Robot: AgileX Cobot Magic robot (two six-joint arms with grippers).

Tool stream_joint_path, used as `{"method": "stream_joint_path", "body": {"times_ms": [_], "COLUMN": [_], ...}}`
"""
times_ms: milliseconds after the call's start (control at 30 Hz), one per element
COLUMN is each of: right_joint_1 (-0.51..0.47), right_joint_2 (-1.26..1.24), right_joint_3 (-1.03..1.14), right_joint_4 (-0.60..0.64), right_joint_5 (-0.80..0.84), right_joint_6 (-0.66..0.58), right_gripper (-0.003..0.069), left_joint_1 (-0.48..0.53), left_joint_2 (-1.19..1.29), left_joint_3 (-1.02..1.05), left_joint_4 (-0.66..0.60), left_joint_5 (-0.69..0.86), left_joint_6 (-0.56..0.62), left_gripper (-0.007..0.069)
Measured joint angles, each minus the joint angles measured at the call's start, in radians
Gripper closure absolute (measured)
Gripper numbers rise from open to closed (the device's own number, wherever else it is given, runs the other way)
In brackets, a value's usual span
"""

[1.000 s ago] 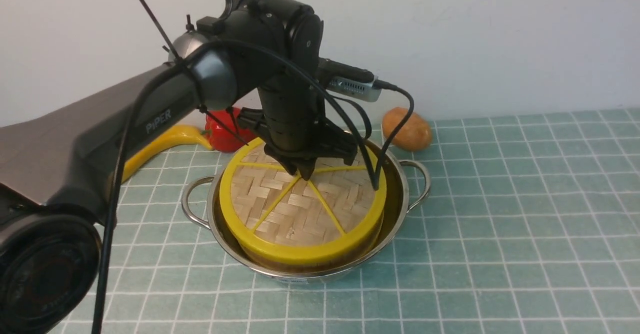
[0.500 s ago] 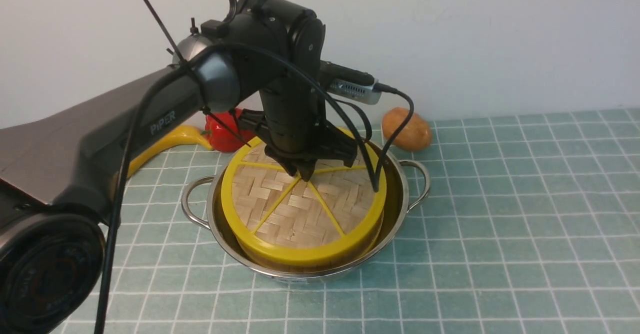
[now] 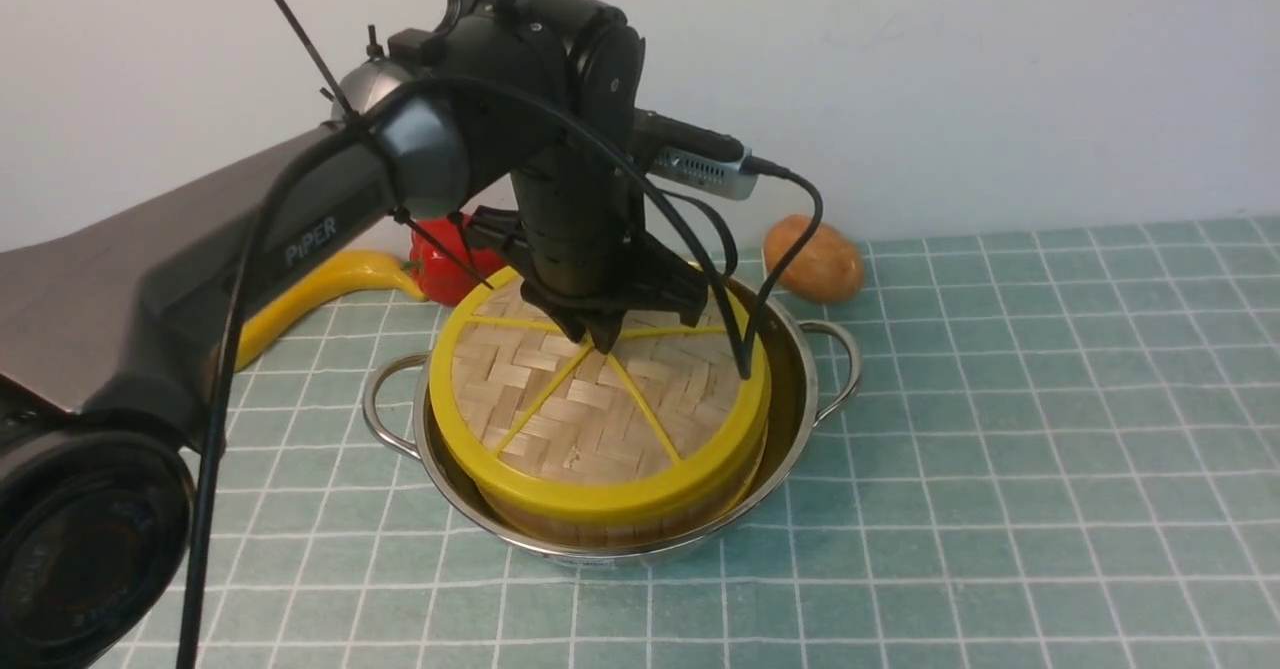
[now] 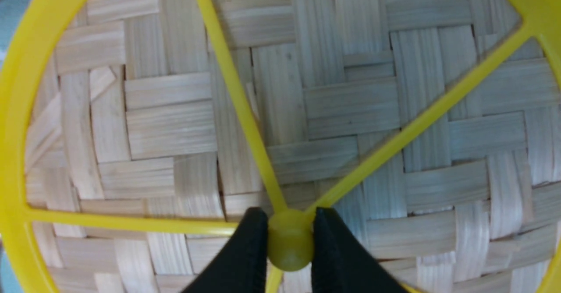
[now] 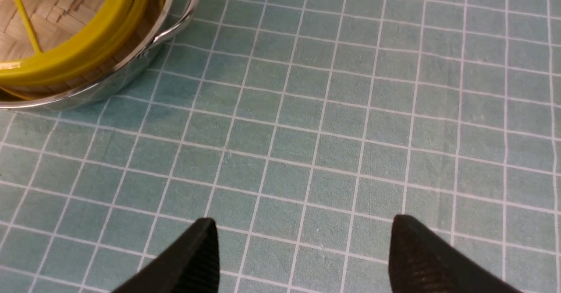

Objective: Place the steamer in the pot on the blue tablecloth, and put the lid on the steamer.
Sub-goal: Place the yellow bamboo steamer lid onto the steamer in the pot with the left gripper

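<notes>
The steel pot (image 3: 800, 419) stands on the blue tablecloth (image 3: 1000, 429) with the bamboo steamer (image 3: 620, 521) inside it. The woven lid (image 3: 590, 419) with its yellow rim and spokes lies over the steamer, shifted a little to the left and slightly tilted. My left gripper (image 3: 603, 341) reaches down from above and is shut on the lid's yellow centre knob (image 4: 289, 240), one black finger (image 4: 250, 249) on each side. In the right wrist view my right gripper (image 5: 302, 245) hangs open over bare cloth, to the side of the pot (image 5: 131, 72) and the lid (image 5: 87, 52).
A potato (image 3: 812, 258) lies behind the pot near the wall. A red pepper (image 3: 450, 264) and a yellow banana (image 3: 320, 294) sit behind the left arm. The left arm's cable (image 3: 770, 289) dangles over the pot's right side.
The left gripper has shifted the lid slightly left and up; its rim now sits a bit higher on the steamer's left side. The grip on the knob is unchanged.
</notes>
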Motion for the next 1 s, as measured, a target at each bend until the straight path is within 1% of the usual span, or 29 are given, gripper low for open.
{"method": "stream_joint_path", "body": {"times_ms": [367, 1000], "right_joint_1": [0.0, 0.0], "right_joint_2": [0.0, 0.0], "right_joint_3": [0.0, 0.0], "right_joint_4": [0.0, 0.006], "right_joint_5": [0.0, 0.0], "right_joint_6": [0.0, 0.0], "right_gripper": [0.0155, 0.0155], "left_joint_1": [0.0, 0.0], "left_joint_2": [0.0, 0.006], "left_joint_3": [0.0, 0.0], "left_joint_4": [-0.004, -0.021], "left_joint_5": [-0.049, -0.05], "left_joint_6": [0.002, 0.0], "left_gripper": [0.0508, 0.0508]}}
